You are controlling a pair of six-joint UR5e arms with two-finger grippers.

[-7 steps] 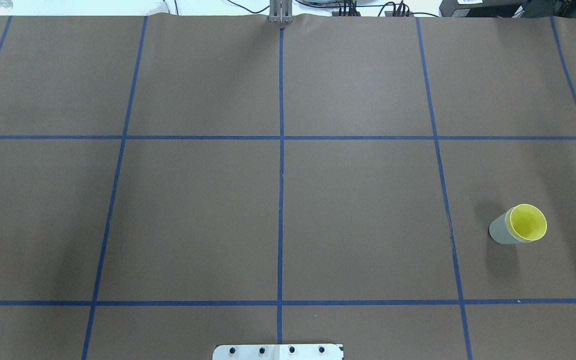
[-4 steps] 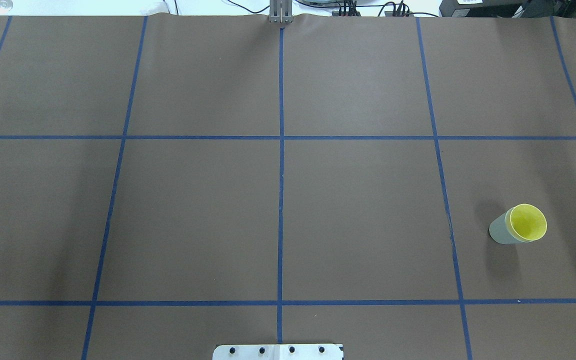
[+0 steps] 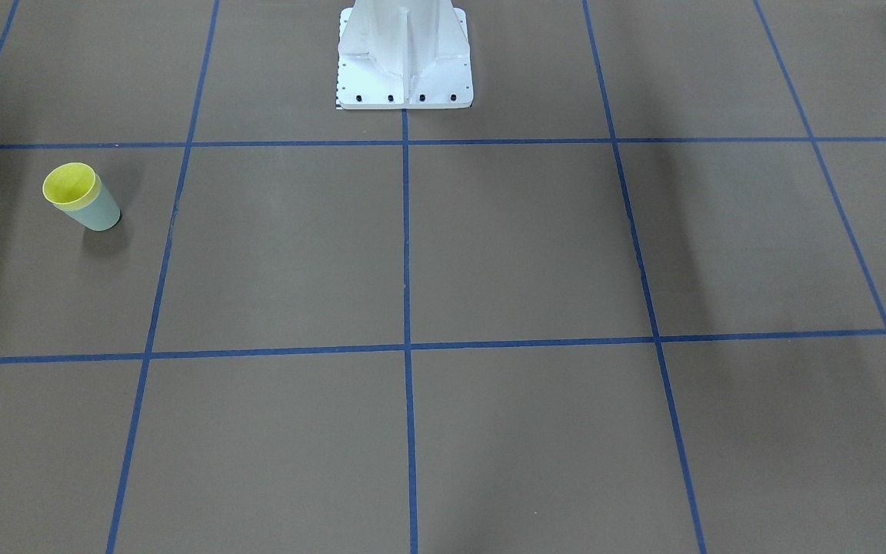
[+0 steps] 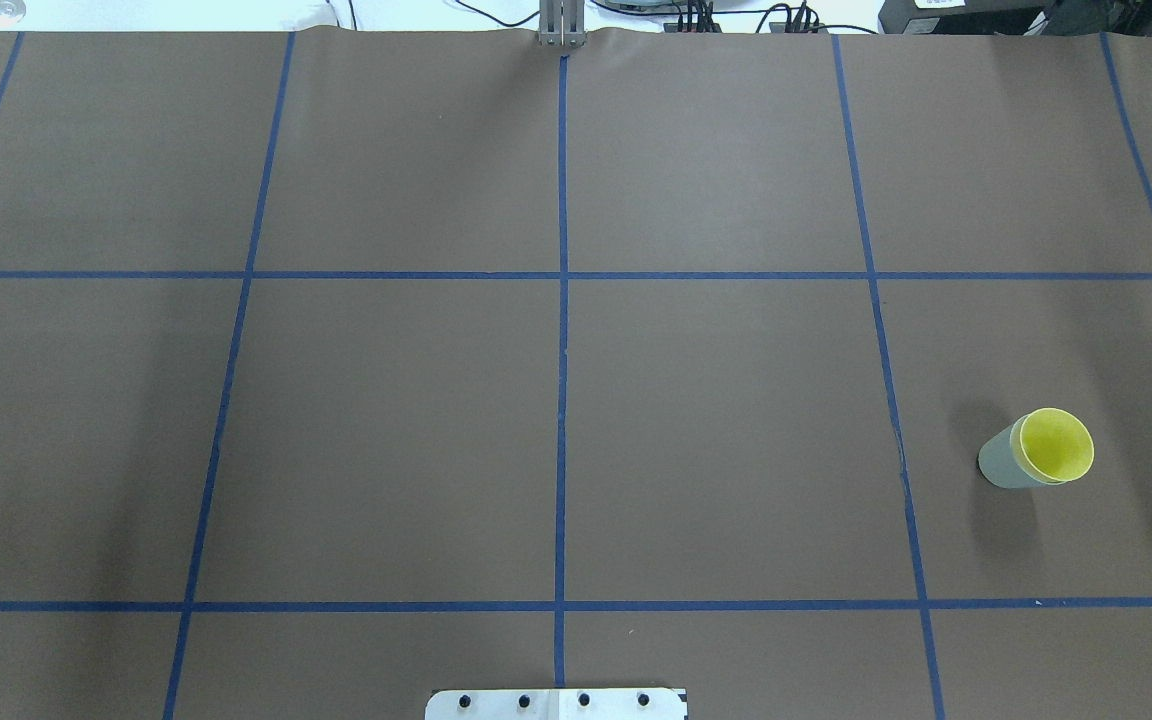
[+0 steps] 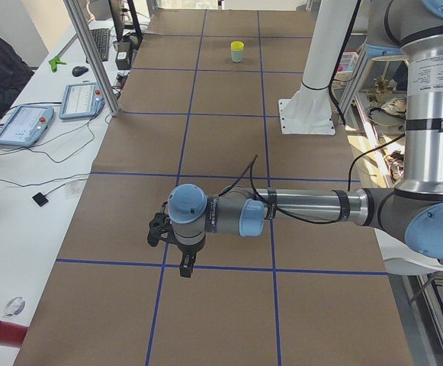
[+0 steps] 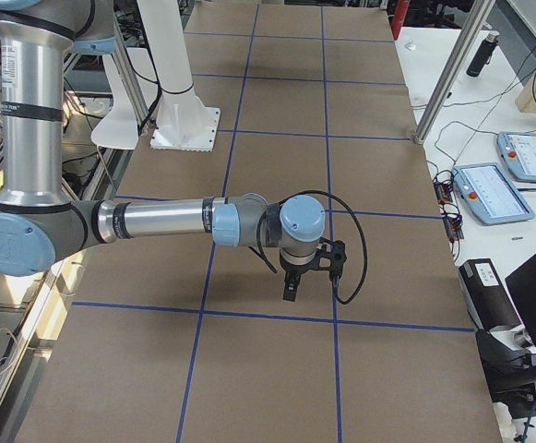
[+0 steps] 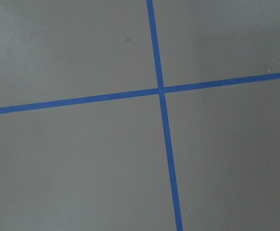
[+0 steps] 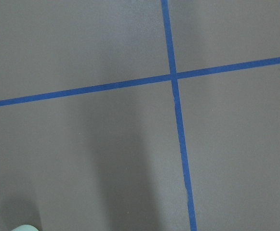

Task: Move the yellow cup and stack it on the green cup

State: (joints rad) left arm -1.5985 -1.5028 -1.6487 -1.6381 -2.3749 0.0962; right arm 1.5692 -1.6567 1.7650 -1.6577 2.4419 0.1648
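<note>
The yellow cup (image 4: 1056, 443) sits nested inside the green cup (image 4: 998, 465), upright on the brown table at the right. The pair also shows in the front-facing view, yellow cup (image 3: 70, 185) in green cup (image 3: 98, 214), and far off in the exterior left view (image 5: 237, 51). A pale green rim (image 8: 24, 227) shows at the bottom edge of the right wrist view. My left gripper (image 5: 184, 268) hangs over the table, far from the cups. My right gripper (image 6: 290, 292) hangs over a tape line. I cannot tell whether either is open or shut.
The white robot pedestal (image 3: 404, 54) stands at the table's near middle edge. Blue tape lines (image 4: 562, 400) divide the brown table into squares. Tablets (image 5: 23, 126) and cables lie on the white side bench.
</note>
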